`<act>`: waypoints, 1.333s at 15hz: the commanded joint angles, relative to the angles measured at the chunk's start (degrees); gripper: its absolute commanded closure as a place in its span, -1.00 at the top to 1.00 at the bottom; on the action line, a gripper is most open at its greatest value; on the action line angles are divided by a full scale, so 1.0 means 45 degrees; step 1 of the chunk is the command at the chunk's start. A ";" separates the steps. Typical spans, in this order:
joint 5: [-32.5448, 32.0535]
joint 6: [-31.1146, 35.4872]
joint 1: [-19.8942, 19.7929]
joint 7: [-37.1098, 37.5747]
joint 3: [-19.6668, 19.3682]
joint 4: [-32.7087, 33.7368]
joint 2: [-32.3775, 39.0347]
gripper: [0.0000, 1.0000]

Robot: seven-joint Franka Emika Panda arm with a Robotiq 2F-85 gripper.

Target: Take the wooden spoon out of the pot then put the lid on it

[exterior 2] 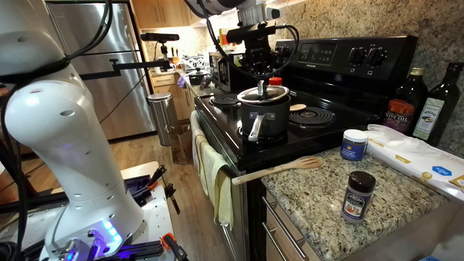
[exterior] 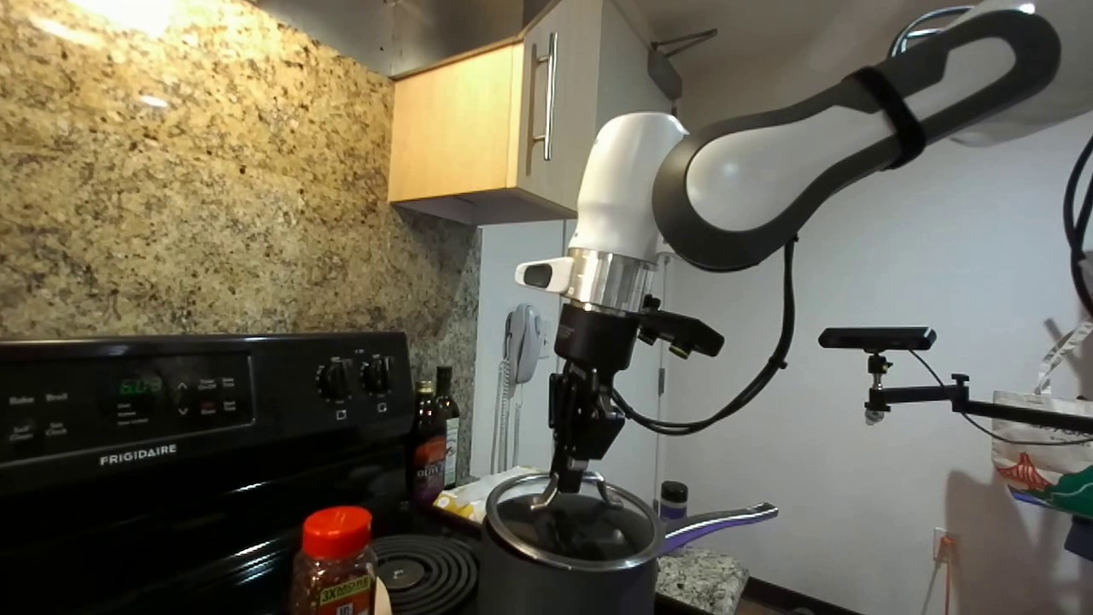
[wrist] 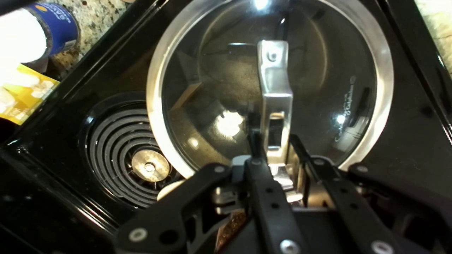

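The lid (exterior: 619,538) is dark clear glass with a metal rim and an arched metal handle. It lies over the top of the pot (exterior 2: 273,127) and looks slightly offset or tilted in an exterior view. My gripper (exterior: 568,487) points down, its fingers close against both sides of the lid's handle; it also shows in the wrist view (wrist: 273,148). The wooden spoon (exterior 2: 298,107) lies on the stove behind the pot, mostly hidden; its edge shows in the wrist view (wrist: 169,189). The pot's long silvery handle (exterior: 717,523) sticks out sideways.
A slotted wooden utensil (exterior 2: 301,164) lies across the counter edge. A red-capped jar (exterior: 337,547) stands beside the pot. A white-capped jar (exterior 2: 354,145), a dark-capped shaker (exterior 2: 357,197), a bag box (exterior 2: 406,159) and bottles (exterior 2: 402,103) stand on the counter. A coil burner (wrist: 122,151) is nearby.
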 commanded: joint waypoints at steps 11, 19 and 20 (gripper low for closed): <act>-0.0567 0.0448 -0.0253 0.0045 0.0045 0.0330 0.0299 -0.77; 0.0019 -0.0014 -0.0211 -0.0415 0.0041 0.0625 0.0823 -0.77; 0.0266 -0.0060 -0.0177 -0.0671 0.0020 0.0702 0.0913 -0.77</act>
